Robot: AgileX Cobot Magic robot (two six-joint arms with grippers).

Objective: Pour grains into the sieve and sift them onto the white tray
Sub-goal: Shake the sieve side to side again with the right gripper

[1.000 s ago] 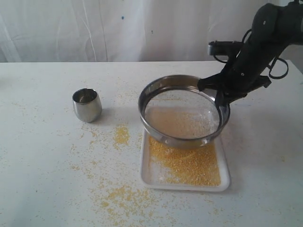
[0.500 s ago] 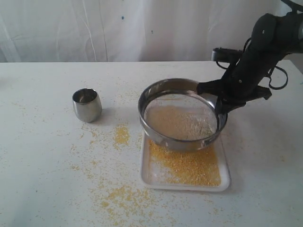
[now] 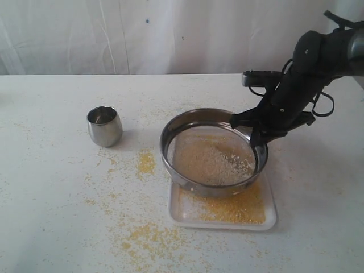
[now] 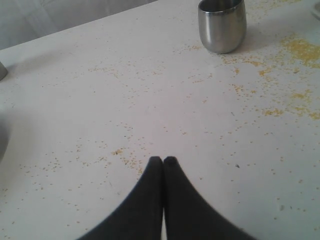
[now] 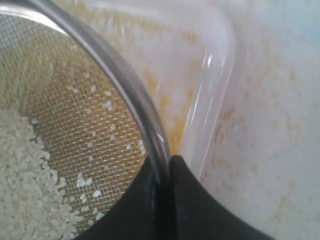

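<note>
The sieve (image 3: 173, 165) is held just above the white tray (image 3: 272, 219), tilted a little. My right gripper (image 3: 257, 142) is shut on the sieve's right rim, as the right wrist view shows with the sieve rim (image 5: 125, 85) between the right gripper (image 5: 164, 167) fingers. Pale whitish bits (image 3: 210, 159) lie on the mesh (image 5: 65, 105). Yellow grains (image 3: 239, 209) cover the tray below. My left gripper (image 4: 163, 160) is shut and empty over bare table, some way from the steel cup (image 4: 222, 24).
The small steel cup (image 3: 104, 125) stands upright left of the sieve. Spilled yellow grains (image 3: 146, 162) lie in patches on the white table (image 3: 57, 199), more near the front (image 3: 151, 236). A white curtain hangs behind.
The sieve has dropped lower and shifted slightly left over the tray with the right gripper. The contents in the mesh have shifted. The left gripper's earlier position is not shown.
</note>
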